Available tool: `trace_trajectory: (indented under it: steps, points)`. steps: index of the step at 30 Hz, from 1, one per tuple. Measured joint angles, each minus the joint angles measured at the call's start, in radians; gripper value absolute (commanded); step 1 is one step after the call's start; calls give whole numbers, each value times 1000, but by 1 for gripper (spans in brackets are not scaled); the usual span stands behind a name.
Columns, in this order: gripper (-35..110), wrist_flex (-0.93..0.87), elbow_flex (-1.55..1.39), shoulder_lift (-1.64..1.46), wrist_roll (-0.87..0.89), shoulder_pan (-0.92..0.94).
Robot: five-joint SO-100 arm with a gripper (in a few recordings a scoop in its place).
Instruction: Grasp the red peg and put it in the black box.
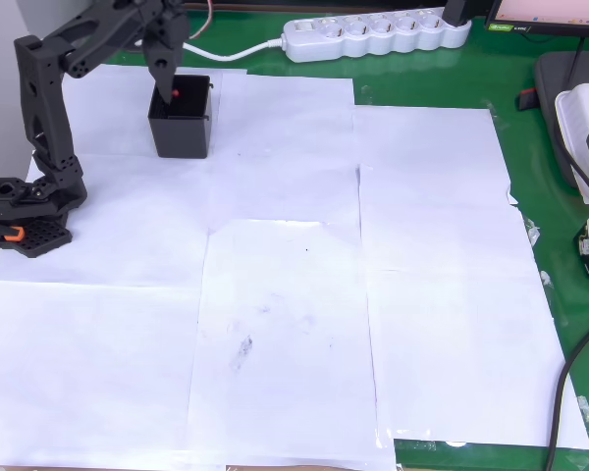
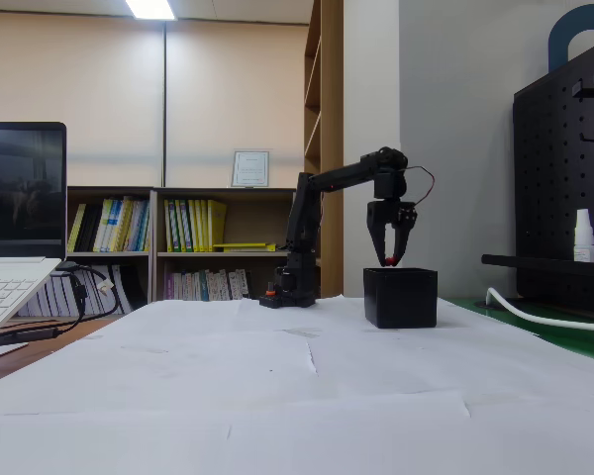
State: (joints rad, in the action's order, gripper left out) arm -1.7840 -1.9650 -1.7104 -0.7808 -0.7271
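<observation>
Black arm reaching over the black box (image 1: 184, 132), gripper (image 2: 389, 259) pointing down just above its rim, fingers pinched on the red peg (image 2: 388, 261) (a tiny red dot at the tips), box standing on white paper sheets (image 1: 285, 294), near the arm's base.

The claw (image 2: 389, 259) hangs directly above the box (image 2: 401, 297), with the peg (image 2: 388, 261) between its tips.

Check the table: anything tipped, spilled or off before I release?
Nothing stands out. The black box sits upright, and the gripper holds the red peg just above its opening.
</observation>
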Motion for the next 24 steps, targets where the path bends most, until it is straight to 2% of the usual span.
trace_trajectory:
  steps: [2,18,23,24]
  points:
    - [34,-2,2,0,-12,8]
    - [35,-44,-17,0,-21,9]
    - [23,-54,-137,15,-25,26]
    - [14,-54,-155,37,-40,35]
